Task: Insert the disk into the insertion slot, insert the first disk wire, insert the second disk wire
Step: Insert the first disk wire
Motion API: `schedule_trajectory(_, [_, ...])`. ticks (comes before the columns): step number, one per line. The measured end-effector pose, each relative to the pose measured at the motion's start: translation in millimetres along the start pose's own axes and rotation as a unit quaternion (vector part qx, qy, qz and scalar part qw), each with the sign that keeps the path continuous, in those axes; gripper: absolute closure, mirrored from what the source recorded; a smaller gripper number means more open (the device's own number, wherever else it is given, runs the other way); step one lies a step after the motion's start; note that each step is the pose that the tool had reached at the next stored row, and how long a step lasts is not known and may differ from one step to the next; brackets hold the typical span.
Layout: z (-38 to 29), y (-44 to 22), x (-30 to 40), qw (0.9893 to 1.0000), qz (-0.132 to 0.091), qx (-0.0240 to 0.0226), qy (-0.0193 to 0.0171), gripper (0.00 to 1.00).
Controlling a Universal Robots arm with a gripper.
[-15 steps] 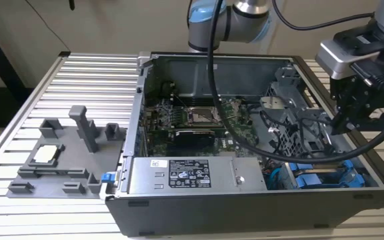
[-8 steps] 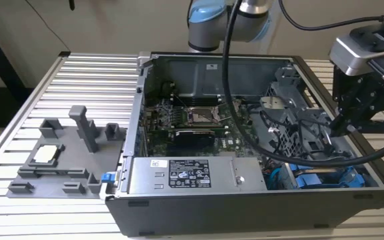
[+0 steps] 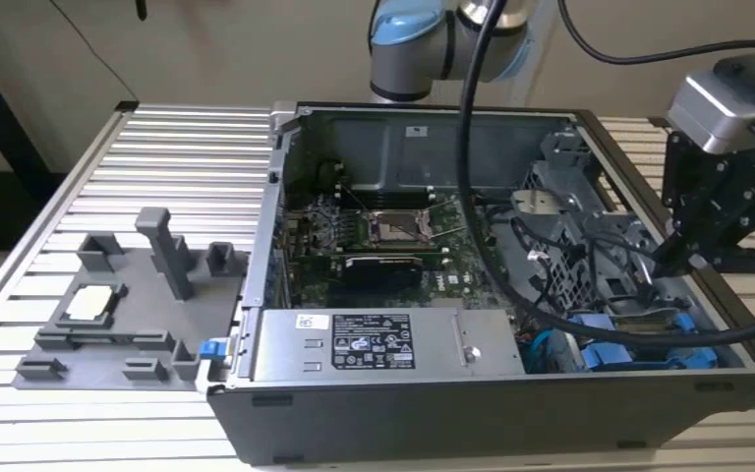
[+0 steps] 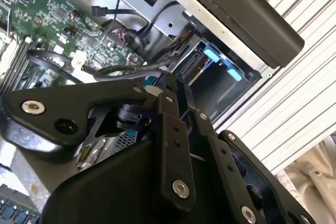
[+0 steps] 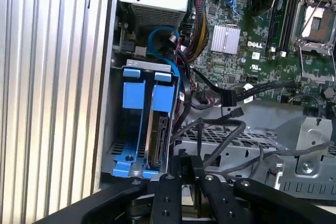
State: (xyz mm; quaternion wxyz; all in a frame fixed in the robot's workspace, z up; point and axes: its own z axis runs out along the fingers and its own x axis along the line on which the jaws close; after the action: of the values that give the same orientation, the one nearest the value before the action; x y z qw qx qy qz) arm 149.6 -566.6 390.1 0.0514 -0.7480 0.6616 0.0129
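Note:
In the first wrist view the disk (image 5: 157,142) stands on edge inside the insertion slot (image 5: 112,129), a grey metal bay with blue carrier parts (image 5: 134,95). Two loose black wires end in connectors (image 5: 230,98) (image 5: 237,113) just beside the bay. My gripper (image 5: 187,167) hovers right at the bay's open end, its fingers together, and something thin seems held between them. In the exterior view the gripper (image 3: 672,264) hangs over the case's right side, above the blue bay (image 3: 692,356). The second wrist view shows its tips (image 4: 165,85) over tangled cables.
The open PC case holds a green motherboard (image 3: 377,231) and a grey power-supply box (image 3: 365,339). A blue cable (image 5: 157,32) loops beside the bay. On the slatted table (image 3: 181,147) at the exterior view's left stands a grey fixture (image 3: 129,305).

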Motion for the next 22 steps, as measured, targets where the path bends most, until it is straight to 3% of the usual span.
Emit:
schedule_trajectory(4, [0.0, -1.2, 5.3, 1.0, 0.001, -0.0027, -0.0002, 0.81])
schedule_trajectory(7, [0.3, -4.7, 7.0, 0.9999, 0.003, -0.0157, -0.0015, 0.81])
schedule_trajectory(9, [0.7, -7.2, 7.4, 0.9998, 0.003, -0.0208, -0.0021, 0.81])
schedule_trajectory(22, [9.4, -7.6, 8.2, 0.9991, 0.039, -0.0181, -0.0041, 0.81])
